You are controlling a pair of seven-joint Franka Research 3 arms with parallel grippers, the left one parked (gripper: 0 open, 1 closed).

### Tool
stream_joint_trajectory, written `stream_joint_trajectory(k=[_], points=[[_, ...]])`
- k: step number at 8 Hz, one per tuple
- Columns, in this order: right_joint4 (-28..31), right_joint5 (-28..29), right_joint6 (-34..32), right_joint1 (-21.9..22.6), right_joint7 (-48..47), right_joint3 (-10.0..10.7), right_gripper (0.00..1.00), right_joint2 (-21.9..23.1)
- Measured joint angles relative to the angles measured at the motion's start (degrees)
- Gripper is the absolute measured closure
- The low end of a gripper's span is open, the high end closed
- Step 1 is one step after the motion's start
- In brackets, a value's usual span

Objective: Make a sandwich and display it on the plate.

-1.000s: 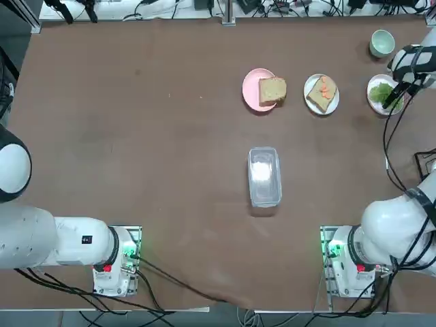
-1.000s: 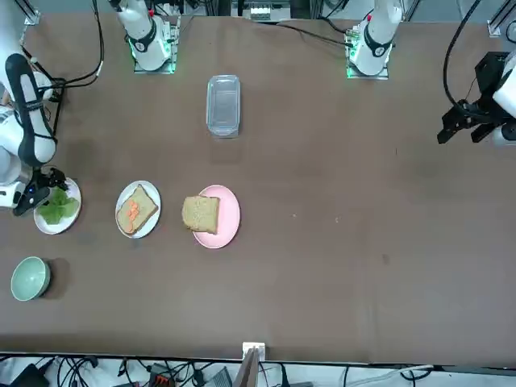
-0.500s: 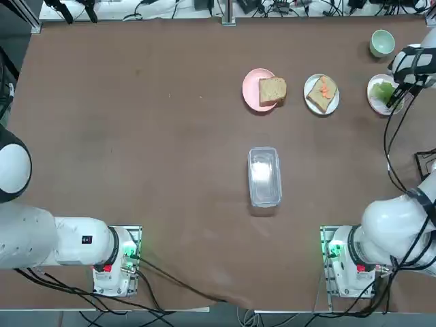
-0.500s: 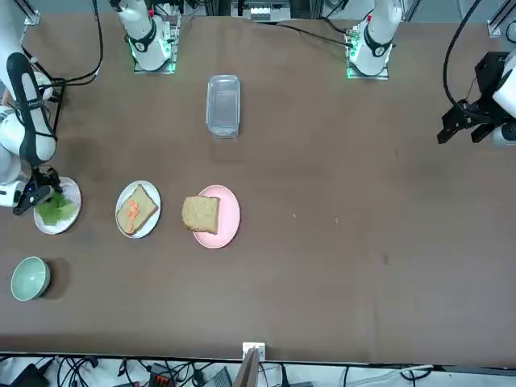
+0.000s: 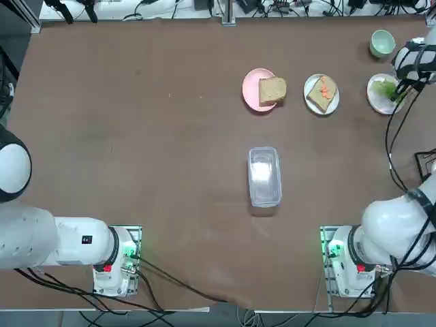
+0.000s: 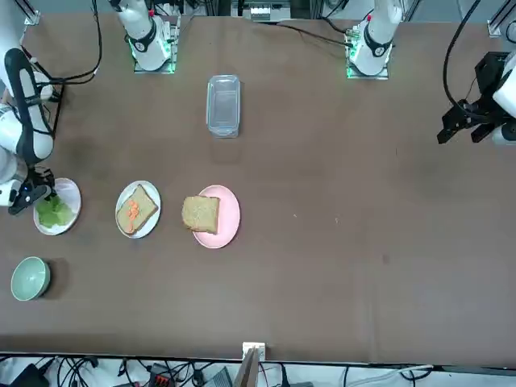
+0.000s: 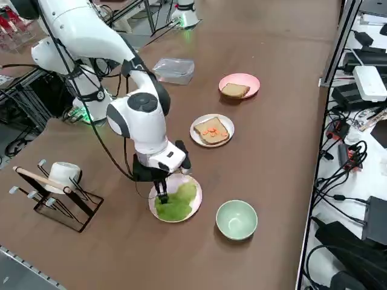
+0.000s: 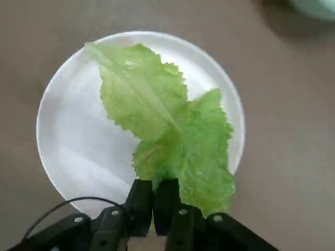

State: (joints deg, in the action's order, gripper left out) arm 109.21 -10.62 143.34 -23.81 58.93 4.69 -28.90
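At the far right edge of the top view, the right gripper (image 5: 396,89) hung over a white plate (image 5: 373,97) with its fingers (image 8: 138,201) pinched together on the edge of a green lettuce leaf (image 8: 170,133). In the wrist view the leaf spread across that plate's (image 8: 78,151) surface, and only its near edge was caught between the fingers. The side view showed the gripper (image 7: 162,194) pointing straight down at the plate's left rim. Left of it in the top view, another small white plate (image 5: 310,84) carried a bread slice (image 5: 317,97) with orange bits (image 5: 326,87) on top. Further left, a second bread slice (image 5: 272,89) lay on a pink plate (image 5: 249,89), overhanging its right rim. A clear lidded container (image 5: 264,176) sat mid-worktop (image 5: 136,136), well apart from the plates. A pale green bowl (image 5: 381,42) stood in the upper right corner, near the lettuce plate
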Motion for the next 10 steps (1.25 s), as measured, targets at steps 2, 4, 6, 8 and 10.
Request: stream_joint_trajectory(k=[2, 4, 6, 8, 10], points=[[-1.65, -0.03, -5.16, 1.76, -0.11, -0.48, 0.93, 4.42], [-5.23, 0.02, -14.32, 6.17, -5.21, -0.88, 0.96, 8.12], [-7.66, 0.04, -19.97, 11.76, -9.32, -1.13, 0.96, 9.67], [-7.98, 0.02, -20.65, 16.87, -8.74, -1.36, 0.96, 9.46], [-7.97, 0.01, -20.27, 20.84, -2.7, -1.57, 0.96, 8.23]])
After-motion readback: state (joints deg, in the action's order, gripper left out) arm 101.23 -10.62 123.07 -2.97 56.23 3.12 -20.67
